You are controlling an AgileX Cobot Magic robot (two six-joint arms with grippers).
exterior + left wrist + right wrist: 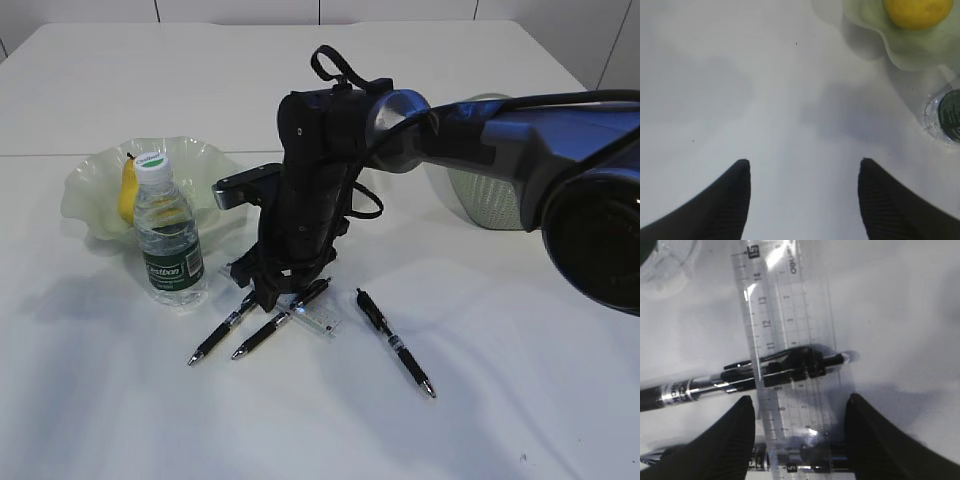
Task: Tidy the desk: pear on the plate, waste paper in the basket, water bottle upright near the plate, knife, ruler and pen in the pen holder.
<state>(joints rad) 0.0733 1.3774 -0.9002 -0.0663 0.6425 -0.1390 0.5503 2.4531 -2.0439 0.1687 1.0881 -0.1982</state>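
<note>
The yellow pear [128,190] [918,11] lies in the wavy pale-green plate [88,195] [920,50]. Just in front of the plate the water bottle [168,235] [949,116] stands upright. The clear ruler [318,319] [790,320] rests across two black pens [222,332] [765,372]. My right gripper [283,296] [800,396] hangs open right over the ruler, one finger on each side. A third pen [395,343] lies to its right. My left gripper [804,161] is open over bare table. The basket [490,195] sits behind the right arm. Knife, waste paper and pen holder are out of view.
The right arm [480,130] reaches across the middle from the right and hides part of the basket. White tabletop [320,430] stretches in front of the pens and to the left of the plate.
</note>
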